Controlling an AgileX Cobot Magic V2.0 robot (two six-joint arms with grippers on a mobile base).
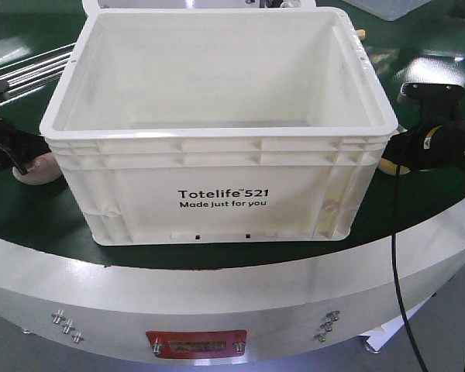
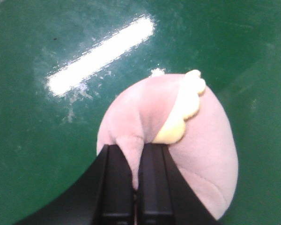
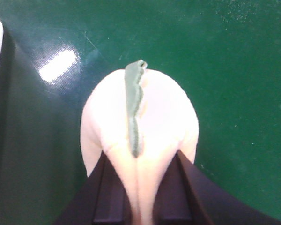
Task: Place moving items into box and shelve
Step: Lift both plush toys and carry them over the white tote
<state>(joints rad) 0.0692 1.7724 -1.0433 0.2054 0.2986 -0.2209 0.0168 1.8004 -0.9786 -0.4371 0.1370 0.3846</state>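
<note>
Two plush toys flank the large cream-white rectangular plastic crate, which stands open-topped on the green tabletop with its black "Totelife 521" print facing front. Just beside the crate's left wall lies the pinkish-brown round plush ball. The left fingers are closed on a pinched fold of its fabric. By the crate's right wall is the pale yellow-orange round plush ball with a green leaf strip. The right fingers squeeze its near side between them. I cannot tell whether either ball is lifted off the tabletop.
</note>
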